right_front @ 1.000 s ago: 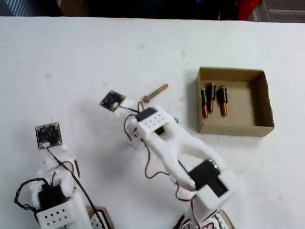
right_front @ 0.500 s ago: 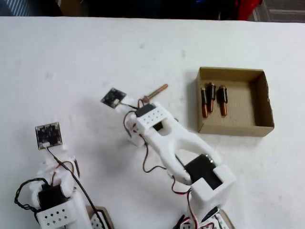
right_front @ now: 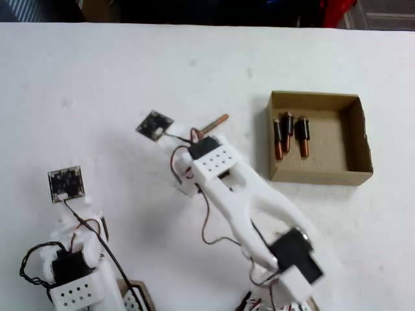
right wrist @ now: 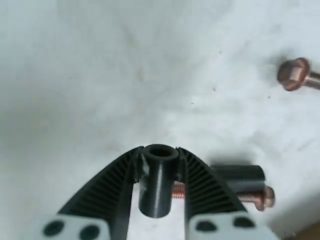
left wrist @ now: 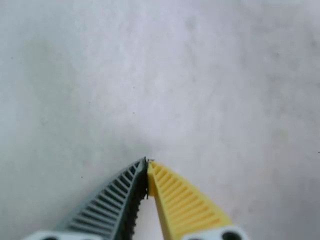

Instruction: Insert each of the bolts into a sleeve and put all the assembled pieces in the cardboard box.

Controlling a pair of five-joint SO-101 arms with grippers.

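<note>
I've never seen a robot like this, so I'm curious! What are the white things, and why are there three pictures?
The white things are two small robot arms, the left arm and the right arm, at a white table. One picture looks down from above; the other two come from a camera on each arm's wrist. The left end effector is shut on nothing, over bare table. The right end effector pinches a black sleeve, a short tube. Near it lie a loose copper bolt and a second sleeve with a bolt beside it. The cardboard box holds three finished pieces.
</note>
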